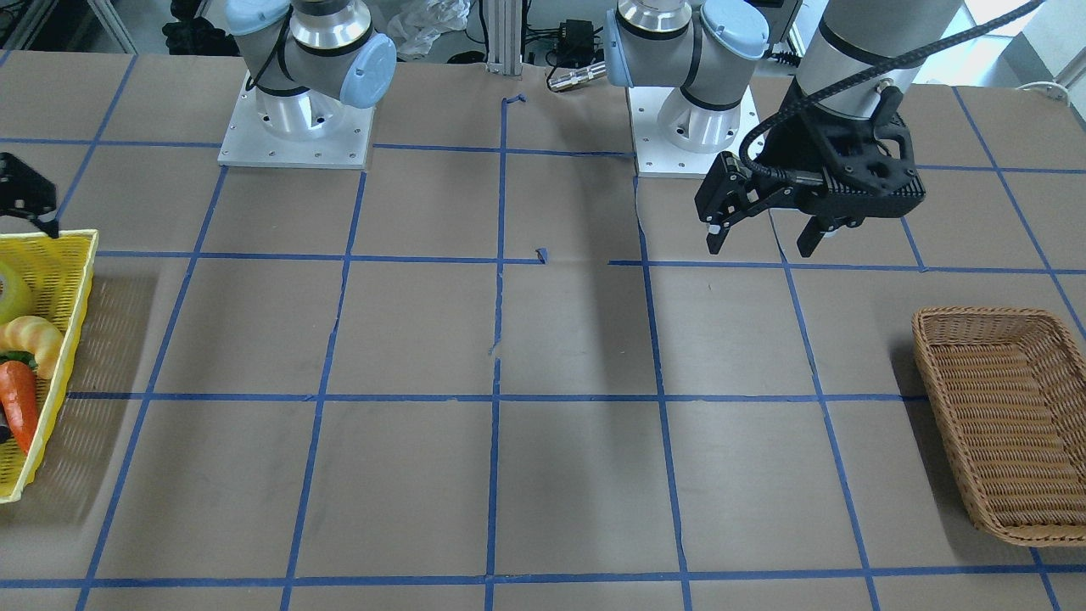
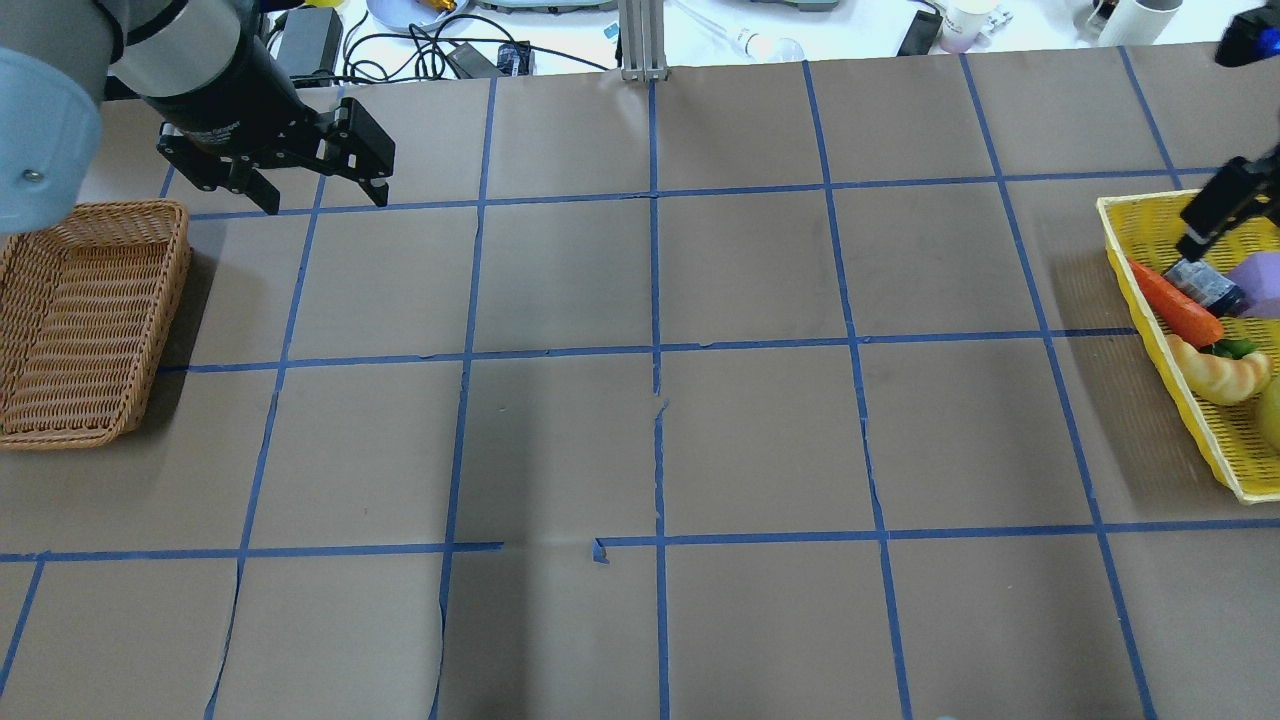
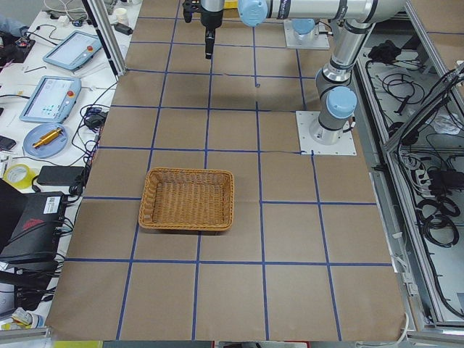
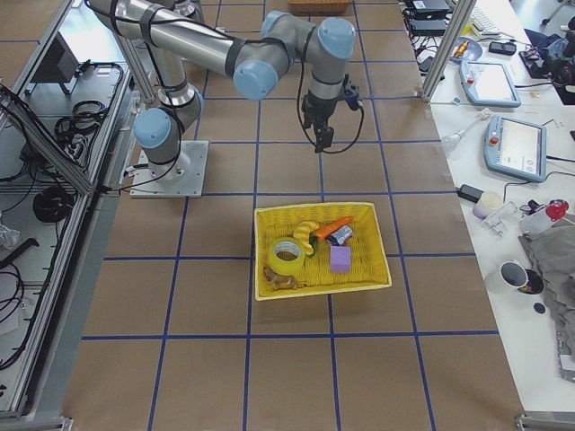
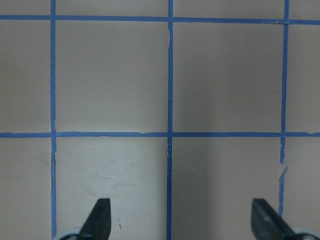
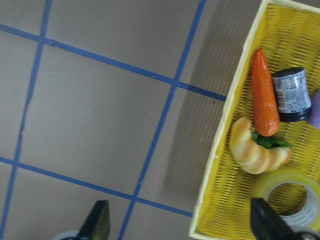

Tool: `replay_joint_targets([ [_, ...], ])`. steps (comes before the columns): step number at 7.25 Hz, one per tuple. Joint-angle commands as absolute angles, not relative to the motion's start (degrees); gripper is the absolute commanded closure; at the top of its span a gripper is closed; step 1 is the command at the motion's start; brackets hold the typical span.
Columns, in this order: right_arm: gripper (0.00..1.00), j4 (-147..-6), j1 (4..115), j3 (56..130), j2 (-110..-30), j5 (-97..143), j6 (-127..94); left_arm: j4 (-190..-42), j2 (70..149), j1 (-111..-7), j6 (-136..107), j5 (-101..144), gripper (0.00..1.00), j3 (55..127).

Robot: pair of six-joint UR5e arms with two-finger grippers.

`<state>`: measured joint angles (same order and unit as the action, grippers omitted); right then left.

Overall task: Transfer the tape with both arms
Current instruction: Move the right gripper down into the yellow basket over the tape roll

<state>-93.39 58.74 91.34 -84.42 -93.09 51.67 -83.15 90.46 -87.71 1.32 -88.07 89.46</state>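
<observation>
The yellow tape roll (image 4: pixel 286 258) lies in a yellow basket (image 4: pixel 314 209) at the table's right end. It also shows in the right wrist view (image 6: pixel 287 192), at the basket's near corner. My right gripper (image 6: pixel 180 225) is open and empty. It hangs above the bare table just beside the basket's inner rim (image 6: pixel 220 150), apart from the tape. My left gripper (image 1: pixel 759 238) is open and empty above the table near its own base, and its wrist view (image 5: pixel 182 220) shows only paper and blue lines.
The yellow basket also holds a carrot (image 6: pixel 264 97), a croissant (image 6: pixel 250 150), a dark can (image 6: pixel 291 95) and a purple block (image 4: pixel 340 259). An empty brown wicker basket (image 2: pixel 80 320) stands at the table's left end, beside my left gripper.
</observation>
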Motion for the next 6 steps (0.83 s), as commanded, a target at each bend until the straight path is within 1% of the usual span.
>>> replay_joint_targets([
  [1, 0.0, -107.75, 48.28, 91.49, -75.8, -94.99, 65.37, -83.14, 90.44, -87.71, 1.32, -88.07, 0.0, 89.47],
  [3, 0.0, -113.27, 42.31, 91.58, -67.45, -96.59, 68.73, -83.14, 90.53, -87.71, 1.32, -87.98, 0.0, 89.47],
  [4, 0.0, -117.29, 41.93, 91.58, -64.89, -99.12, 68.64, -83.14, 90.44, -87.71, 1.32, -88.07, 0.0, 89.39],
  [5, 0.0, -118.46, 41.92, 91.93, -63.73, -100.36, 68.38, -83.14, 90.53, -87.71, 1.32, -87.98, 0.0, 89.47],
  [6, 0.0, -118.56, 41.92, 93.85, -62.94, -100.89, 68.2, -83.14, 90.44, -87.71, 1.32, -87.98, 0.0, 89.47],
])
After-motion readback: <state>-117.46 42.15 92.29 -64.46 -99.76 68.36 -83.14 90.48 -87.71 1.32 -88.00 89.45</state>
